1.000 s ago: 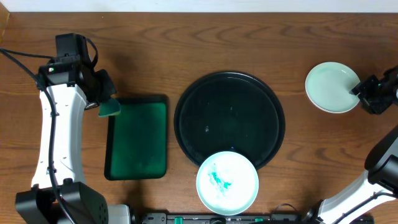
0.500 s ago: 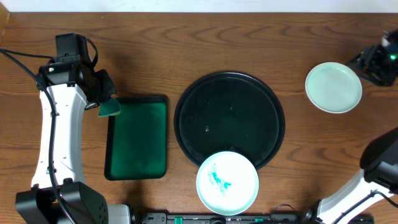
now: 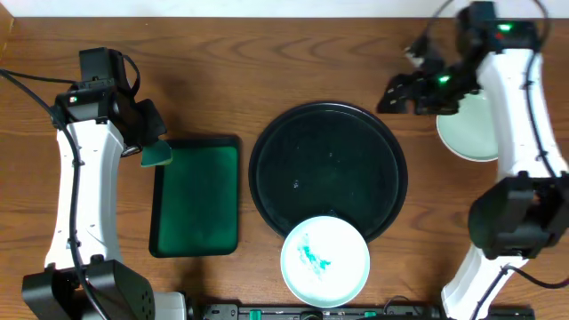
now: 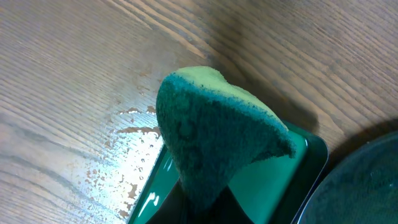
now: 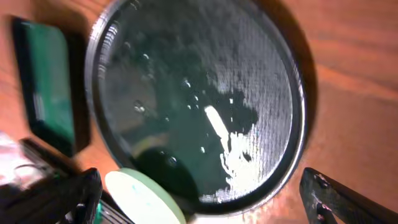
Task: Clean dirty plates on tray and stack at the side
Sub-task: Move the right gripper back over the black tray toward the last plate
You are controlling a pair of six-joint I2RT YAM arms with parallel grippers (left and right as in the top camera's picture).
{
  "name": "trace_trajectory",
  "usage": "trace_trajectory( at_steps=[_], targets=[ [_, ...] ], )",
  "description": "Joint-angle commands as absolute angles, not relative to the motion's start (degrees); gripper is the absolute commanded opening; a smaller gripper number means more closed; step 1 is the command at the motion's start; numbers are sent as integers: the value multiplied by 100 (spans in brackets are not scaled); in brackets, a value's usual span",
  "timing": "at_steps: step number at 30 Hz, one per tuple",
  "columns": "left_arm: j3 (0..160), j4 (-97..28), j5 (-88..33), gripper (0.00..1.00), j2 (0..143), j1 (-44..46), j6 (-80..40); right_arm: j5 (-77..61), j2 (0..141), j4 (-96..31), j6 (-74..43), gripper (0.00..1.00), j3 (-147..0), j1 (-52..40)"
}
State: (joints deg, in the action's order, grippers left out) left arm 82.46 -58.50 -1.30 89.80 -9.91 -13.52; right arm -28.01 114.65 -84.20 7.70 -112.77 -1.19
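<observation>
Over on the left, the left tool point(image 3: 148, 140) is clamped tight on a green sponge point(image 4: 217, 134), holding it above the far left corner of the green tray point(image 3: 197, 200), and the wrist view shows water spots on the counter point(image 3: 267, 62) beside it. On the other side, the right tool point(image 3: 392, 95) hangs over the far right rim of the black tray point(image 3: 327, 160), fingers spread wide, nothing between them. The black tray sits mid-counter, glossy and wet. A smeared plate point(image 3: 324, 260) with teal streaks lies on its near rim, overhanging toward the counter's front edge. A clean plate point(image 3: 464, 135) rests on the counter right of the tray, partly hidden by the right arm; whether more lie under it cannot be told.
</observation>
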Motion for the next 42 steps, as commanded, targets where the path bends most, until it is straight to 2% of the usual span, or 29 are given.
trace_trajectory(
  at_steps=[1,4,6,10,12,14,15,16,17,18,19,20,21,23,25,31,34,42],
  targets=[
    [8195,-5795,-78,7,9000,-978,-1380,-947,11465,-8473,-469,99,-11181,-738],
    [8195,-5756,-80,7,9000,-978,-1378,-248,11465,-8510,-1387,99,-10991,-1033],
    [8195,-5752,-80,7,9000,-978,-1378,-137,11465,-8436,-1581,99,-10857,-1142],
    [8195,-5732,-80,7,9000,-978,-1358,-716,11465,-8029,-1024,99,-10530,-1205],
    [8195,-5730,-80,7,9000,-978,-1358,-867,11465,-7824,-729,92,-10381,-1199],
    [8195,-5732,-80,7,9000,-978,-1361,-869,11465,-7662,-698,94,-10289,-1184],
    [8195,-5732,-80,7,9000,-978,-1361,-888,11465,-7642,-598,79,-10289,-1179],
    [8195,-5734,-80,7,9000,-978,-1361,-888,11465,-7614,-537,48,-10289,-1164],
    [8195,-5732,-80,7,9000,-978,-1361,-888,11465,-7599,-548,38,-10294,-1146],
    [8195,-5732,-80,7,9000,-978,-1361,-939,11465,-7612,-548,42,-10311,-1118],
    [8195,-5734,-80,7,9000,-978,-1361,-1037,11465,-7634,-528,71,-10311,-1098],
    [8195,-5732,-80,7,9000,-978,-1361,-1118,11465,-7655,-504,89,-10311,-1090],
    [8195,-5734,-80,7,9000,-978,-1361,-1146,11463,-7673,-504,88,-10311,-1092],
    [8195,-5734,-80,7,9000,-978,-1361,-1070,11413,-7723,-497,78,-10309,-1153],
    [8195,-5734,-80,7,9000,-978,-1358,-888,11306,-7749,-506,75,-10304,-1278],
    [8195,-5732,-80,7,9000,-978,-1358,185,10451,-7616,-886,80,-9915,-2056],
    [8195,-5732,-80,7,9000,-978,-1358,148,9944,-7384,-1208,86,-9336,-2349],
    [8195,-5734,-80,7,9000,-978,-1358,-325,8945,-6845,-1614,88,-7185,-2635]
  ],
)
